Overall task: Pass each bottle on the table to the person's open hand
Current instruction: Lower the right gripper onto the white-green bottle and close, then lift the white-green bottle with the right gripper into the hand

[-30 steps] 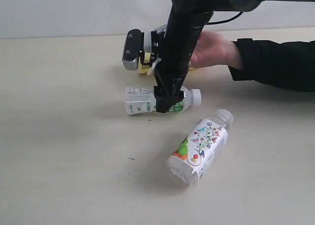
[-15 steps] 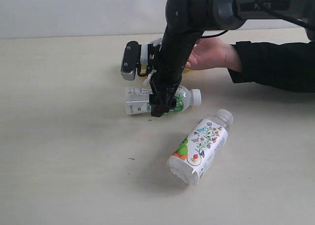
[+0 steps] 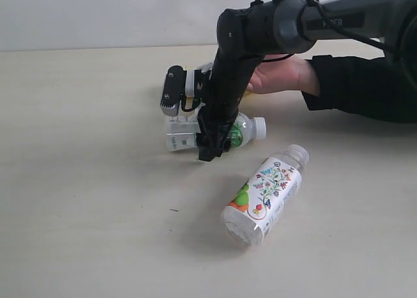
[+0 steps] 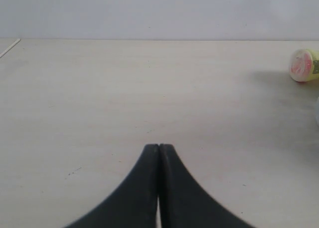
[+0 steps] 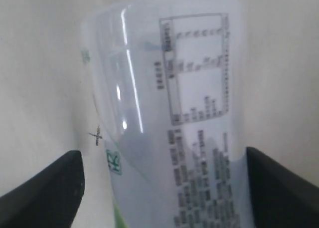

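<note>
The near part of the table point(image 3: 78, 213) is bare and wide, with most of the open room on the left, and only a few dark specks mark its pale surface. Nearest lies the floral-label bottle point(image 3: 264, 195), on its side and slanted, base toward the front and clear cap pointing back and right, well clear of everything else. Just behind it the green-white bottle point(image 3: 244, 128) lies on its side with its white cap to the right. Its label is printed with fine text, with green toward the neck. The right gripper point(image 3: 210, 151) reaches steeply down over this bottle's middle from an arm that bends in from the upper right. In the right wrist view its fingers point(image 5: 50, 188) are spread either side of the bottle body and not yet closed on it. Behind the arm the person's hand point(image 3: 280, 73) rests palm up on the table, black sleeve trailing right. The left gripper point(image 4: 159, 150) is held well above bare tabletop, fingers pressed together on nothing. The yellow bottle point(image 4: 305, 65) lies far off toward the table's back edge.
</note>
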Available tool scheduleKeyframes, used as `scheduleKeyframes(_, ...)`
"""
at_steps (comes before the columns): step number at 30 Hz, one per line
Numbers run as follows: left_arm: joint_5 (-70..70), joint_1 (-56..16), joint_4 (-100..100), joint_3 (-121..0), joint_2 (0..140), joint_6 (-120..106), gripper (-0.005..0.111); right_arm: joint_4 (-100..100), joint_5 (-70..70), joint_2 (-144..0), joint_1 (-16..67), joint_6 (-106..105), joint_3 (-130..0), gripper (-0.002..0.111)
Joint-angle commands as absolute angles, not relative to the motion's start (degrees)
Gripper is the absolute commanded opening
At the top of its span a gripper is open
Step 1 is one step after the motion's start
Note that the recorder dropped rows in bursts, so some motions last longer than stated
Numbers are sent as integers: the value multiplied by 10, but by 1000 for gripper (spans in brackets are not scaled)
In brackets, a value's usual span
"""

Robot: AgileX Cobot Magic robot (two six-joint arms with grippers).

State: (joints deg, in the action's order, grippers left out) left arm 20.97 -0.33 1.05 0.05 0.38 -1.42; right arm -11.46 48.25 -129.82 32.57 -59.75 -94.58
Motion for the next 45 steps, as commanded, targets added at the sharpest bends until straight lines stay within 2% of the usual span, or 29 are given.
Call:
scheduleKeyframes(1,204,-7,9,0,0,-12,0,-116,479,-1297,327,-600,-944,73)
scheduleKeyframes(9,204,-7,9,0,0,-12,0,-118,489,-1283,327,-598,-953,22)
scheduleKeyframes(14,204,-7,9,0,0,-12,0,-123,503,-1260,327,-582,-961,0)
scheduleKeyframes(22,204,-7,9,0,0,-12,0,-185,525,-1160,327,-582,-961,0)
scheduleKeyframes(31,204,-7,9,0,0,-12,0,-151,507,-1061,327,-447,-961,0)
scheduleKeyframes(37,204,-7,9,0,0,-12,0,86,407,-1054,327,-64,-971,0)
scheduleKeyframes(42,204,-7,9,0,0,-12,0,321,399,-1054,315,294,-971,0)
scheduleKeyframes(45,204,-7,9,0,0,-12,0,350,405,-1054,300,368,-971,0)
